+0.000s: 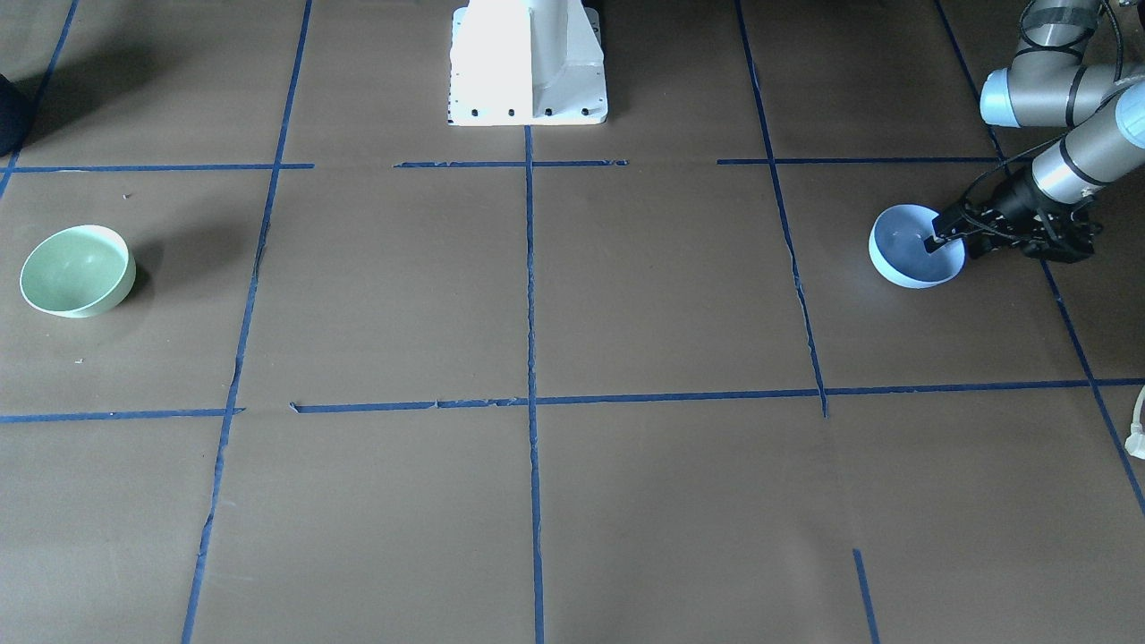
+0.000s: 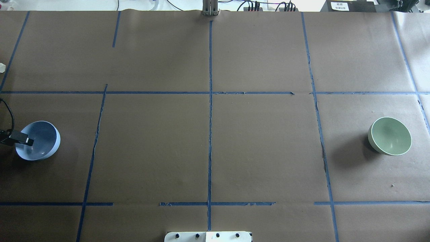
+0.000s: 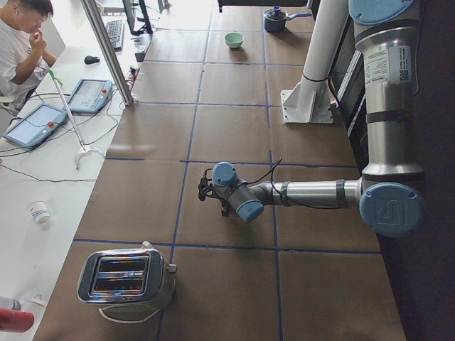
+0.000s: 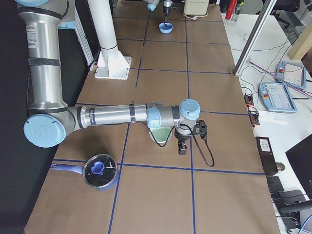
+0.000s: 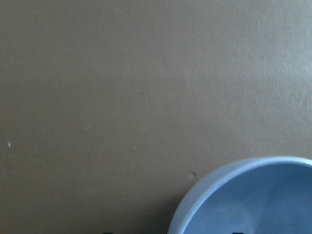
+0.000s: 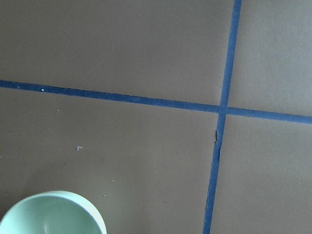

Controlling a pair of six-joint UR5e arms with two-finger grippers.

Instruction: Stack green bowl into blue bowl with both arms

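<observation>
**Q:** Report the left edge of the tabletop.
**A:** The blue bowl sits upright close to the left edge, about midway between the robot-side edge and the operator-side edge. The left claw is at the bowl's rim, on the side facing that edge. 1 finger reaches inside the bowl. The left wrist view shows 2 dark tips set wide apart, 1 on each side of the rim. The claw is wide and grips nothing.

**Q:** Any other item at that end?
**A:** 1 toaster, toward the left corner on the operator side, well apart from the bowl.

**Q:** Report the middle.
**A:** The white pedestal base stands at the middle of the robot-side edge. Blue tape lines divide the tabletop into rectangles.

**Q:** Report the right edge.
**A:** The green bowl sits upright near the right edge, about level with the blue bowl and well apart from it. The right claw points down just beside the green bowl, on the side facing the right edge. It does not touch the bowl. Only 1 side view shows this claw, which is wide.

**Q:** Any other item there?
**A:** 1 lidded pot, toward the right corner on the robot side.
</observation>
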